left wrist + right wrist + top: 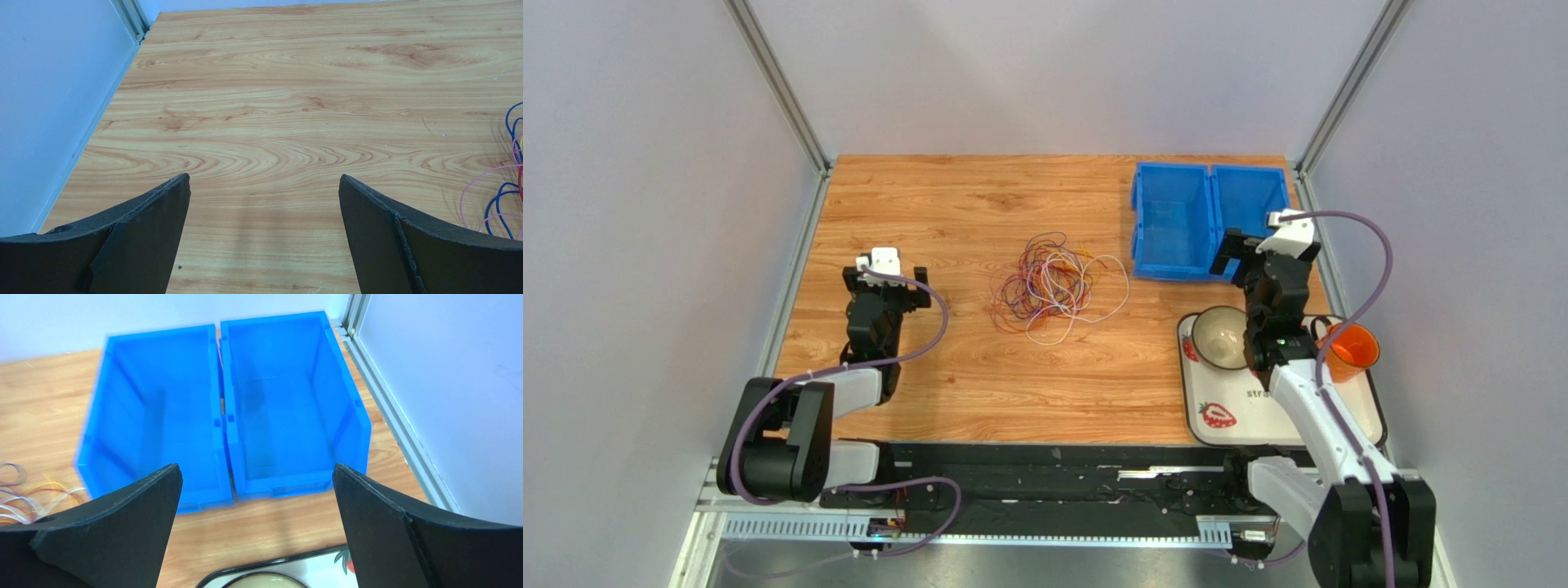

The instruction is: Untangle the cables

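Observation:
The cables [1057, 287] lie in a loose tangle of thin red, purple, orange, yellow and white loops in the middle of the wooden table. A few blue, pink and red loops show at the right edge of the left wrist view [506, 184], and pale and orange strands show at the left edge of the right wrist view [24, 493]. My left gripper [882, 272] is open and empty over bare wood, left of the tangle [264, 184]. My right gripper [1268, 260] is open and empty, right of the tangle, at the front edge of the blue bins.
Two blue bins [1210, 221] stand side by side at the back right [227, 410]. A white tray [1357, 404] at the front right holds a cream bowl [1222, 337] and an orange cup [1355, 349]. Metal frame rails [787, 98] border the table.

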You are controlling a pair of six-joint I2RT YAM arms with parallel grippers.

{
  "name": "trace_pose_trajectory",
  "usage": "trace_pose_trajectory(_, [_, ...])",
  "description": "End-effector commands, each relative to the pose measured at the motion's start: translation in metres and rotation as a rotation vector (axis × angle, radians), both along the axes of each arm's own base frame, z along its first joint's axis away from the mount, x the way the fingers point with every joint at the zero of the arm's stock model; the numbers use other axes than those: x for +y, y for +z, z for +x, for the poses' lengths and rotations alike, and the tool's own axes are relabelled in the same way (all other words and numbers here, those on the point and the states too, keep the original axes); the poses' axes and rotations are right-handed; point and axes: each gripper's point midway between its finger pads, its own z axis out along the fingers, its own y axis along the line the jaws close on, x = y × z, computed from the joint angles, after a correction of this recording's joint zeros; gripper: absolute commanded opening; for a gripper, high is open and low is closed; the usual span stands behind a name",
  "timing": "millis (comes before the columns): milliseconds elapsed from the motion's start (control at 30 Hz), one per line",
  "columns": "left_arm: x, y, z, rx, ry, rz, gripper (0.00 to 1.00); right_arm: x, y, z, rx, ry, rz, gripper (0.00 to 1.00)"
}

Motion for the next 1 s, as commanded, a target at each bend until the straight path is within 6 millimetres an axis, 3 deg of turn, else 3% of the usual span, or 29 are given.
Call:
trace_pose_trajectory(0, [0.000, 0.006, 0.001, -0.023, -0.008, 0.013, 0.99, 0.028, 0.049, -0.023, -0.006, 0.106, 0.176, 1.00])
trace_pose_trajectory(67, [0.000, 0.006, 0.001, -0.023, -0.009, 0.012, 0.99, 0.052, 0.075, -0.033, -0.059, 0.183, 0.369, 1.00])
trace_pose_trajectory(167, [0.000, 0.006, 0.001, -0.022, -0.009, 0.010, 0.99, 0.088, 0.071, -0.044, 0.000, 0.315, 0.582, 1.00])
trace_pose_trajectory(233, [0.000, 0.005, 0.001, -0.020, -0.008, 0.011, 0.99, 0.111, 0.066, -0.054, 0.088, 0.409, 0.636, 0.99])
trace_pose_trajectory(300, [0.000, 0.007, 0.001, -0.025, -0.008, 0.010, 0.99, 0.118, 0.051, -0.059, 0.176, 0.404, 0.605, 0.99])
trace_pose_trajectory(467, [0.000, 0.006, 0.001, -0.023, -0.009, 0.012, 0.99, 0.153, 0.055, -0.085, 0.244, 0.468, 0.476, 1.00])
trace_pose_trajectory(667, [0.007, 0.007, 0.001, -0.027, 0.037, -0.007, 0.99, 0.174, 0.025, -0.115, 0.448, 0.467, 0.456, 1.00])
trace_pose_trajectory(733, [0.009, 0.014, -0.006, -0.031, 0.041, 0.000, 0.99, 0.182, 0.015, -0.124, 0.487, 0.474, 0.452, 0.99])
trace_pose_trajectory(767, [0.004, 0.056, -0.013, -0.116, 0.013, -0.003, 0.99, 0.184, 0.011, -0.124, 0.501, 0.470, 0.447, 0.99])
trace_pose_trajectory(800, [0.004, 0.071, -0.019, -0.113, 0.039, -0.078, 0.99, 0.184, 0.007, -0.125, 0.512, 0.454, 0.435, 0.99])
trace_pose_trajectory(833, [0.009, 0.049, -0.034, 0.048, 0.091, -0.133, 0.99, 0.188, 0.004, -0.127, 0.525, 0.459, 0.426, 0.99])
trace_pose_trajectory(867, [0.013, 0.106, -0.041, -0.061, 0.124, -0.226, 0.99, 0.189, -0.002, -0.125, 0.546, 0.446, 0.415, 0.99])
trace_pose_trajectory(900, [0.020, 0.098, -0.052, -0.006, 0.212, -0.358, 0.99, 0.188, -0.002, -0.124, 0.550, 0.429, 0.402, 0.99])
trace_pose_trajectory(933, [0.027, 0.104, -0.059, -0.016, 0.275, -0.432, 0.99, 0.189, -0.003, -0.125, 0.558, 0.430, 0.393, 0.99])
trace_pose_trajectory(967, [0.035, 0.093, -0.069, -0.004, 0.357, -0.507, 0.99, 0.190, -0.006, -0.124, 0.575, 0.420, 0.383, 0.99])
